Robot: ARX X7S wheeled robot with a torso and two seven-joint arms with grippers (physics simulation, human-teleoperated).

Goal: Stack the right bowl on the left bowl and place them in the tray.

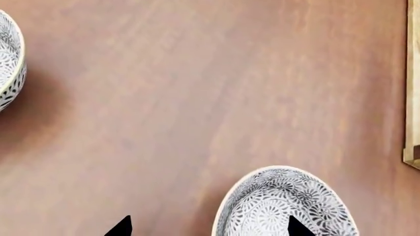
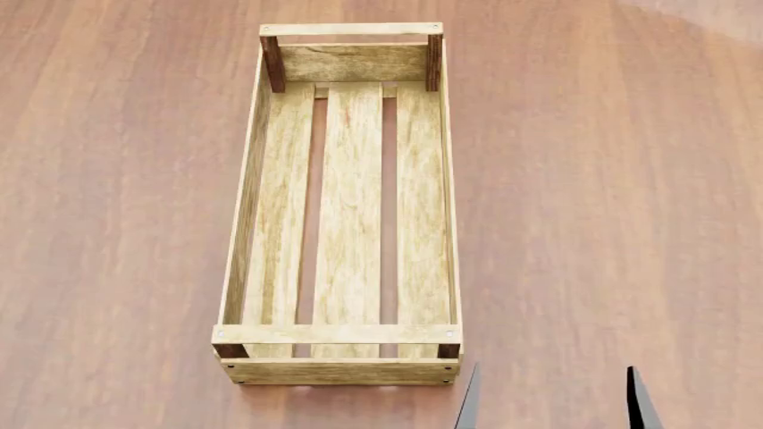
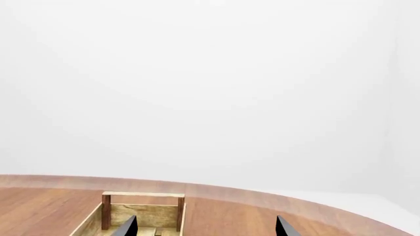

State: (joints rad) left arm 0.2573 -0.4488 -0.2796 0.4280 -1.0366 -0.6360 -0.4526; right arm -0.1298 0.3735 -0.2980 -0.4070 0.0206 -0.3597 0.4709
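Two white bowls with grey floral pattern show only in the left wrist view: one (image 1: 282,206) under my left gripper (image 1: 210,228), the other (image 1: 10,59) at the frame edge. The left gripper is open; one fingertip (image 1: 298,227) is over the near bowl's inside, the other (image 1: 121,227) over bare table, with the rim between them. The tray (image 2: 250,179), a long light-wood crate with dark corner posts, lies empty in the head view. My right gripper (image 2: 555,407) is open and empty beside the tray's near right corner. No bowl shows in the head view.
The brown wooden table (image 2: 596,179) extends on all sides of the tray. A tray edge (image 1: 412,88) shows in the left wrist view. The right wrist view shows the tray's end (image 3: 141,214), the right gripper (image 3: 204,228) and a white background beyond the table.
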